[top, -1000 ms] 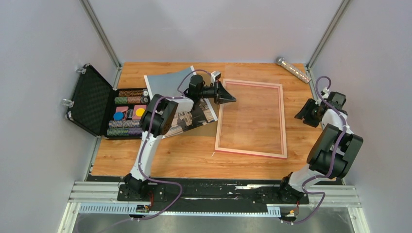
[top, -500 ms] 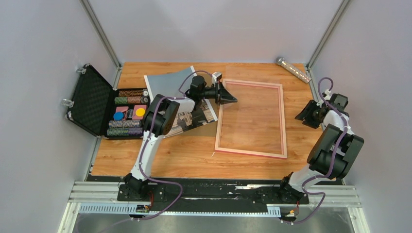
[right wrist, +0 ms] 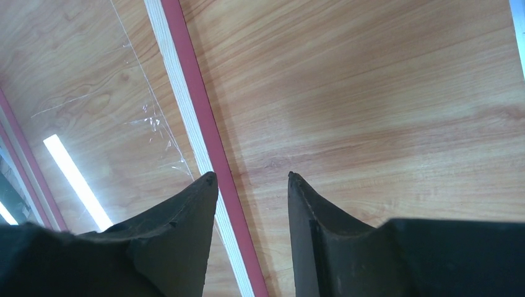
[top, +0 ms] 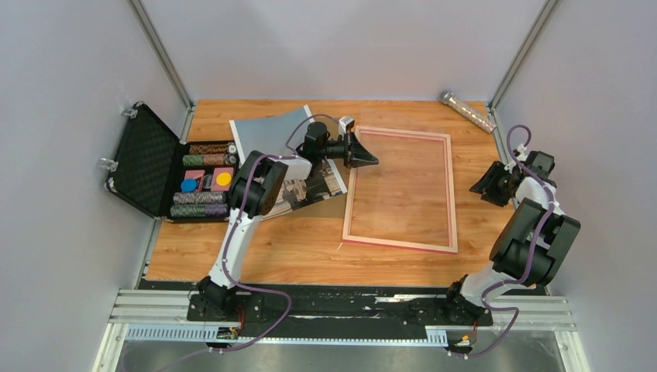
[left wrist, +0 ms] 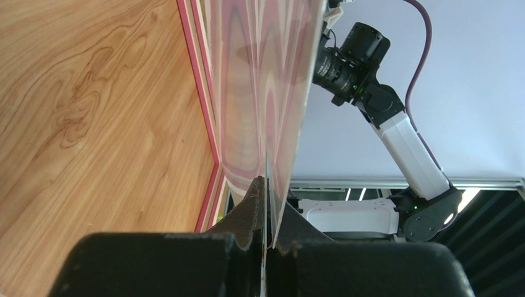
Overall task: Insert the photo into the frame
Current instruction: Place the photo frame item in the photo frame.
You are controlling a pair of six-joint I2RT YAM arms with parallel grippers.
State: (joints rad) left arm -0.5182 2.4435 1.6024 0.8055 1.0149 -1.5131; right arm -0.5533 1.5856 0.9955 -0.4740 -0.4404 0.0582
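left gripper (top: 370, 160): clamped on a thin clear sheet (left wrist: 266, 93) at the left rail of the pink thin-railed rectangular frame (top: 451, 194); you probably needed to move it slowly, without flexing it.
right gripper (right wrist: 251, 179): jaws apart, empty, above the table just right of the right rail.
white-bordered city photo (top: 267, 130): lay just left of the frame.
open black case (top: 143, 159): held stacked poker chips (top: 200, 204).

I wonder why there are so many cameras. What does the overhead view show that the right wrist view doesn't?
Only overhead: the photo, the chip case, the left gripper shut at a corner of the frame. Only right wrist: wrinkles and glare on the clear sheet. Both: the open right gripper, a frame rail, the table.
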